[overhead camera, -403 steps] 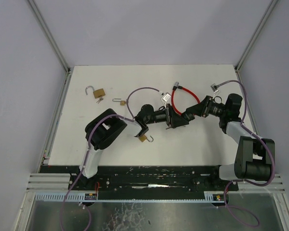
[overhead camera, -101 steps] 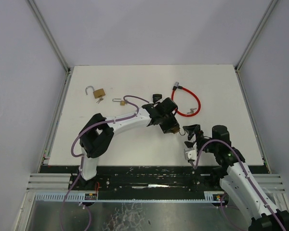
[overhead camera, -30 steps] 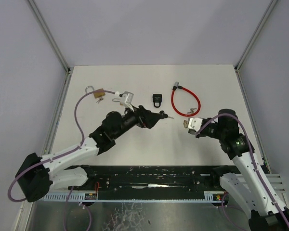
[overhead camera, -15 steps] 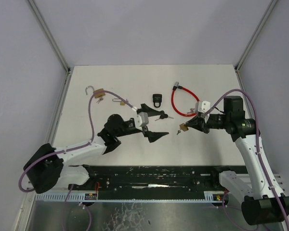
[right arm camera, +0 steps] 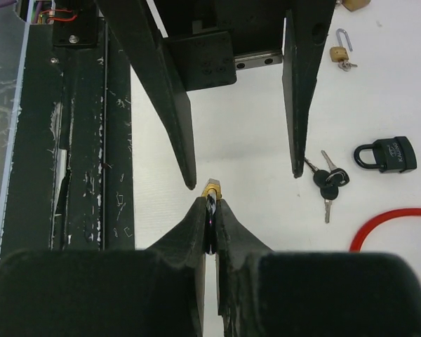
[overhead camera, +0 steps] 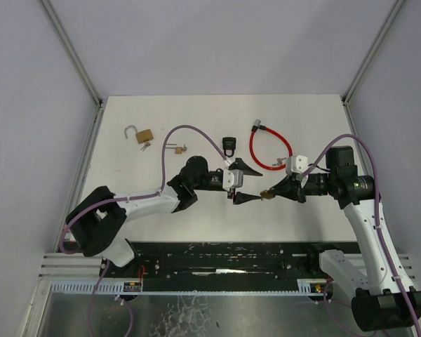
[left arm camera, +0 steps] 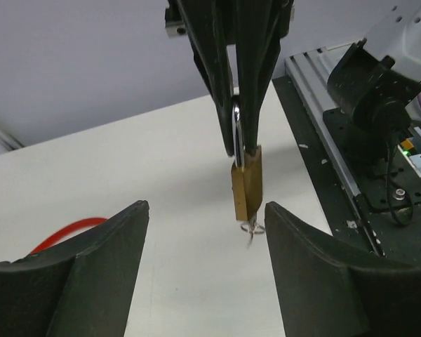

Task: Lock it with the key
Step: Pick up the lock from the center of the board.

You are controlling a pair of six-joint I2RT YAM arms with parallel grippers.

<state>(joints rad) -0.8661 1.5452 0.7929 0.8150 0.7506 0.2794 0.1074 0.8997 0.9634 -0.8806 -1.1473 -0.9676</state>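
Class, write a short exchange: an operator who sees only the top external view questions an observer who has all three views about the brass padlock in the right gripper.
Operator: From above, the brass padlock is just a speck. How does the right gripper hold it?
Observer: The left wrist view shows it pinched by its shackle, with the body hanging below.
Operator: Is the left gripper gripping it too?
Observer: No. In the right wrist view its fingers stand apart, one on each side of the lock and clear of it.
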